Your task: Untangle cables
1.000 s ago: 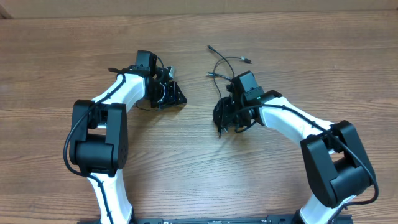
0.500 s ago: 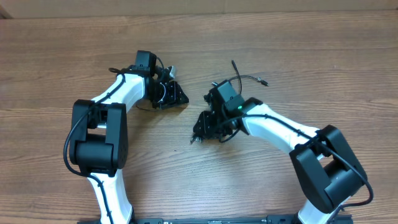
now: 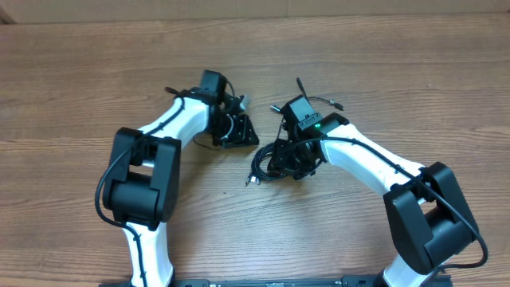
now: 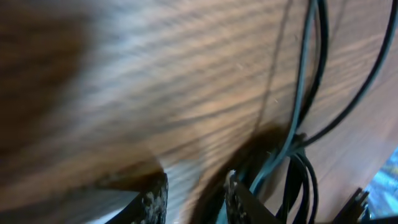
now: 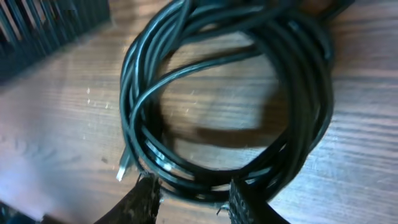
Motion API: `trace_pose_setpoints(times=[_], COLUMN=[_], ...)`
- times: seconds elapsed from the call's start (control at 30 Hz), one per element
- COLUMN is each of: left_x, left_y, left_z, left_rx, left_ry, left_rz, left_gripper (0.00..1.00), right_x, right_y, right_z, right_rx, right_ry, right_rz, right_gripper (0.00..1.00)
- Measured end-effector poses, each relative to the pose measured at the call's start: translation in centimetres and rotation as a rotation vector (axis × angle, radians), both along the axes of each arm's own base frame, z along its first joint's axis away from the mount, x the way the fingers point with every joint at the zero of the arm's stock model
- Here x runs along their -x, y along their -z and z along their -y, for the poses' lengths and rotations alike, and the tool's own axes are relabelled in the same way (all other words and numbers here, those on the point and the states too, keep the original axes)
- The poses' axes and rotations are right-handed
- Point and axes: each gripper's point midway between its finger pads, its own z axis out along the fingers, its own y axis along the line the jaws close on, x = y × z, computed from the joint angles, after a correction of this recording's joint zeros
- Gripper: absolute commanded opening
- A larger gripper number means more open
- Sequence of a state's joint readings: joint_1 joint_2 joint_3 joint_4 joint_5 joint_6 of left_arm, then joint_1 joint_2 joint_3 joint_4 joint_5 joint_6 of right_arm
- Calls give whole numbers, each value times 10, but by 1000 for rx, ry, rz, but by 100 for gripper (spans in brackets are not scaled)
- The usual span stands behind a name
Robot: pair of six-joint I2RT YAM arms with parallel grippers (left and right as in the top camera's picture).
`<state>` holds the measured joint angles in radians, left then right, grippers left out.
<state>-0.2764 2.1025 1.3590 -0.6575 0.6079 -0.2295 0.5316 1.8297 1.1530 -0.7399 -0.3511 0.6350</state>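
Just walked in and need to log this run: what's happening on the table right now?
Two robot arms are working on a tangle of thin black cables on a wooden table. The right gripper is open, its fingers straddling one side of the coiled bundle, a silver plug poking out. The left gripper is open nearby, low over the table, holding nothing.

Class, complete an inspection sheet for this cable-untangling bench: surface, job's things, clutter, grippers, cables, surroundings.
Surface: wooden table, brown grain.
Job's things: thin black cables looped in a coil, silver-white plug at its edge.
Clutter: nothing seen.
Grippers: left gripper jaws apart above wood; right gripper jaws apart, straddling the coil's lower edge.
Cables: arm wiring runs along the white links.
Surroundings: pale strip beyond the table's far edge.
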Motion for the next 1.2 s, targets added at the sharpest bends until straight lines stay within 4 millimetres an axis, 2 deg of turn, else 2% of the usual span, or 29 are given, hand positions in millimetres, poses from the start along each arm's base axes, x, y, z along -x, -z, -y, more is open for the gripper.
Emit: trace_pose_setpoints(times=[0.13, 0.33, 0.63, 0.97, 1.2], left_x=[5, 6, 14, 13, 22], left_y=[1, 1, -4, -13, -16], left_z=[9, 11, 16, 4, 8], left_rx=[-5, -7, 43, 119, 145], left_ry=[26, 30, 80, 74, 100], left_rz=[1, 1, -5, -26, -51], left_gripper=[32, 29, 29, 27, 25], right_x=[6, 7, 7, 7, 7], right_y=[20, 22, 24, 24, 24], right_z=[6, 7, 6, 7, 7], right_rx=[5, -29, -34, -34, -34], right_ry=[63, 124, 146, 146, 146], right_rz=[-13, 10, 7, 7, 6], right_gripper=[38, 38, 38, 38, 38])
